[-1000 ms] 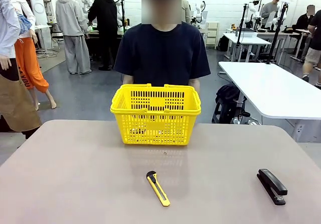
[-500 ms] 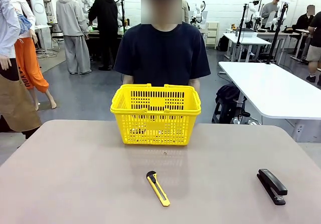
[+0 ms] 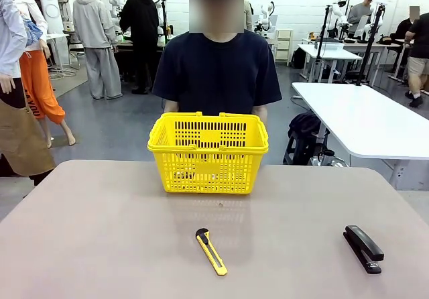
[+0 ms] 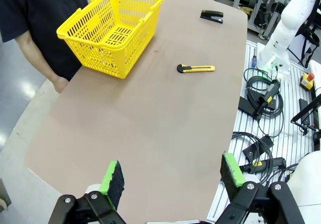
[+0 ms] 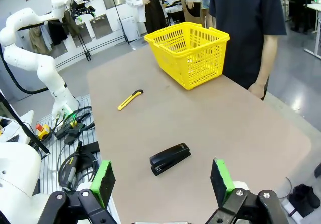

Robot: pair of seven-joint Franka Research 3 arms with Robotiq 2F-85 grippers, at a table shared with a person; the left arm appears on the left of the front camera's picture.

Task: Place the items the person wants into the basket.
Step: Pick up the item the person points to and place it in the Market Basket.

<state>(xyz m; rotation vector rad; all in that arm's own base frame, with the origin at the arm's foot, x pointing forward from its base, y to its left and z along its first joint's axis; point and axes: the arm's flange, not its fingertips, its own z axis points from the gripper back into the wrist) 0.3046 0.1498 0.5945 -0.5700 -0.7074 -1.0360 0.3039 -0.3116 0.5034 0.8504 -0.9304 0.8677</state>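
Viewing from my station, I find the basket [image 3: 208, 153] upright at the far edge of the counter [image 3: 100, 232], just in front of the person [image 3: 216, 71] — it is empty. Both the left end effector [image 4: 172, 176] and the right end effector [image 5: 161, 181] stand wide open, holding nothing. The box cutter [image 3: 211, 251] lies mid-counter, well apart from the stapler [image 3: 363, 248].

No text, label, brand or number can be read on the basket [image 3: 208, 153], the cutter [image 3: 212, 251], the stapler [image 3: 363, 249] or the worktop [image 3: 100, 232].
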